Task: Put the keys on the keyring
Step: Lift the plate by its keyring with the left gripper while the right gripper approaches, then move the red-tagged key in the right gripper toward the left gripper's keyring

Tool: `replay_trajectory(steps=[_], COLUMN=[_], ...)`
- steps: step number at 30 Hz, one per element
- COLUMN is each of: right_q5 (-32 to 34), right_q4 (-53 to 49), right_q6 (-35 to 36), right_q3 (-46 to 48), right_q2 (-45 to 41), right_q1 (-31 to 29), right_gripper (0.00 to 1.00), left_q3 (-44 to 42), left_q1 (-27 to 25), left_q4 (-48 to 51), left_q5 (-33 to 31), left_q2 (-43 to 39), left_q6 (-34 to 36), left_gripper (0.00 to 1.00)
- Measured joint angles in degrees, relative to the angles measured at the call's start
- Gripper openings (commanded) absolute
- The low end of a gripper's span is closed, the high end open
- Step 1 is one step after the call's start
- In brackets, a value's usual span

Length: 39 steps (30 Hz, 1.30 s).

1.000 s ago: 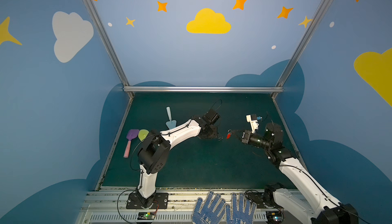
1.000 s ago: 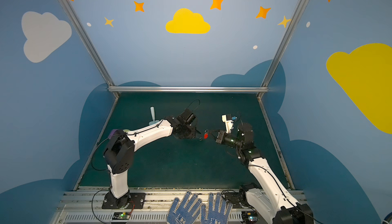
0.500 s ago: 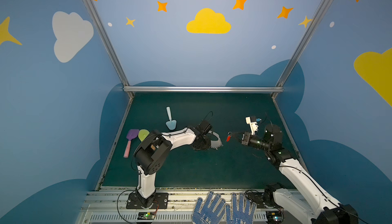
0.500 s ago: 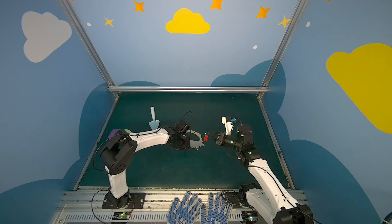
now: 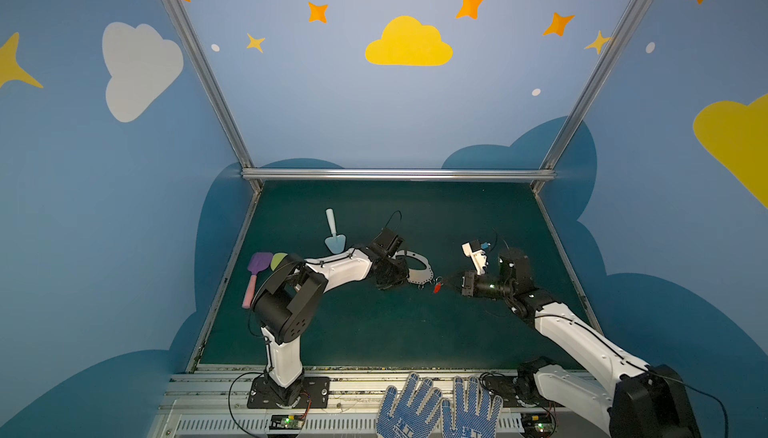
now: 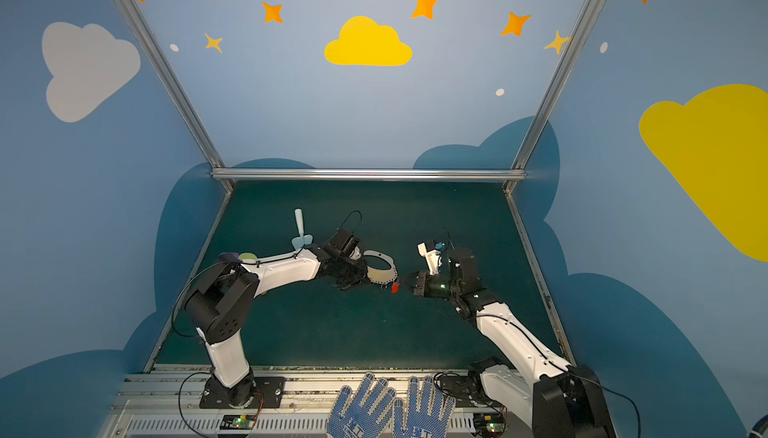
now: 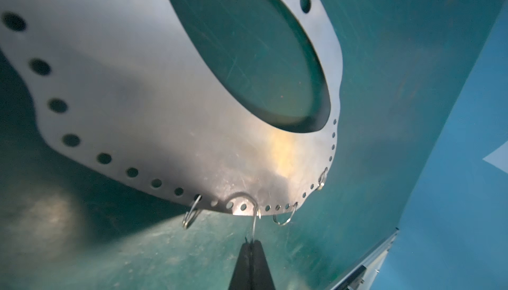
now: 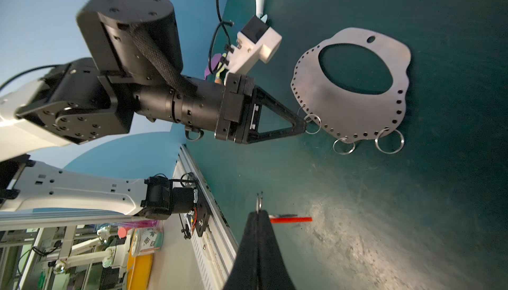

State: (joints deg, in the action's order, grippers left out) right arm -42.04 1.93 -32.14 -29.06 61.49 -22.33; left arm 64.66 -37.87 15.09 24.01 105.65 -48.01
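Left end effector pinches a wire ring of the keyring; right end effector clamps the key.

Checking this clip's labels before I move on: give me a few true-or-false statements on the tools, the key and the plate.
1. The left tool is shut on a wire ring of the keyring plate. True.
2. The key already hangs from the plate. False: the right tool holds it, apart from the plate.
3. The right tool is wide open. False: it is shut.
4. Blue dotted gloves lie at the near edge. True.
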Motion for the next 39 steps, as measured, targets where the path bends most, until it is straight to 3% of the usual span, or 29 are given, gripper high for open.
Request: replay_trajectory(steps=[15, 29, 39], right_q5=[2.4, 6.9, 6.3], right_q4=[12.5, 22.4, 25.9], right_q6=[1.1, 1.7, 3.6], right_q3=[2.2, 4.3, 2.5], right_q2=[13.8, 19.4, 25.9], right_q1=[-5.3, -7.6, -8.2], right_gripper=[0.0, 0.0, 0.0], left_q3=[0.0, 0.0, 0.0], left_q1=[1.0, 1.5, 1.7], left_q4=[-1.6, -1.7, -1.6], left_q5=[2.7, 3.6, 4.1], left_q2=[0.0, 0.0, 0.0], left_q6=[-2.9, -3.3, -3.3], left_gripper=[0.04, 0.04, 0.04])
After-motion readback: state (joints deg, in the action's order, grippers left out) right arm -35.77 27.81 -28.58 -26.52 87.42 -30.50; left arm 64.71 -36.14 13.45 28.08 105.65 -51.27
